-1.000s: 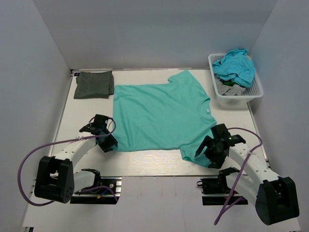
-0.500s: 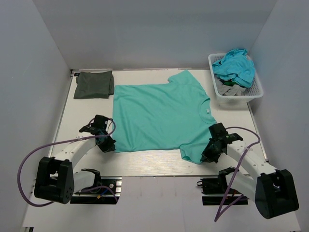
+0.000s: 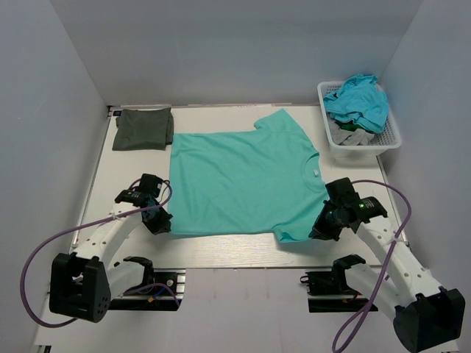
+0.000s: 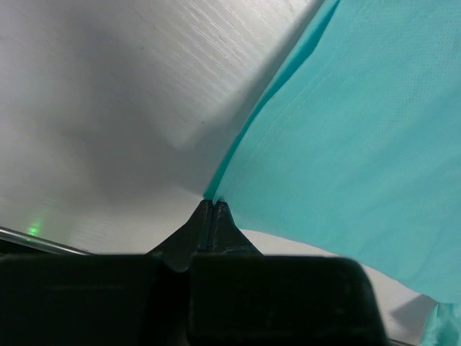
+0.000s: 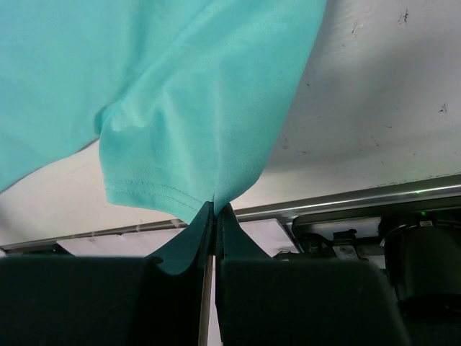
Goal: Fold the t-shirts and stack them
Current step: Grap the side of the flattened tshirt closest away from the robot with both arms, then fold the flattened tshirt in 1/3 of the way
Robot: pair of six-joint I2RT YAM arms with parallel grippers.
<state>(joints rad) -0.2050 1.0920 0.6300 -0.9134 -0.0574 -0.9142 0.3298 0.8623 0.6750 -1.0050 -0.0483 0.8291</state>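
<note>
L tool (image 3: 158, 218) pinches teal t-shirt (image 3: 243, 180) at near hem corner, R tool (image 3: 324, 224) at near sleeve; robot should lift both evenly, cloth taut, & lay over far edge.

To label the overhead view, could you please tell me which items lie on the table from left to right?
Folded olive t-shirt → spread teal t-shirt → white basket of clothes.
</note>
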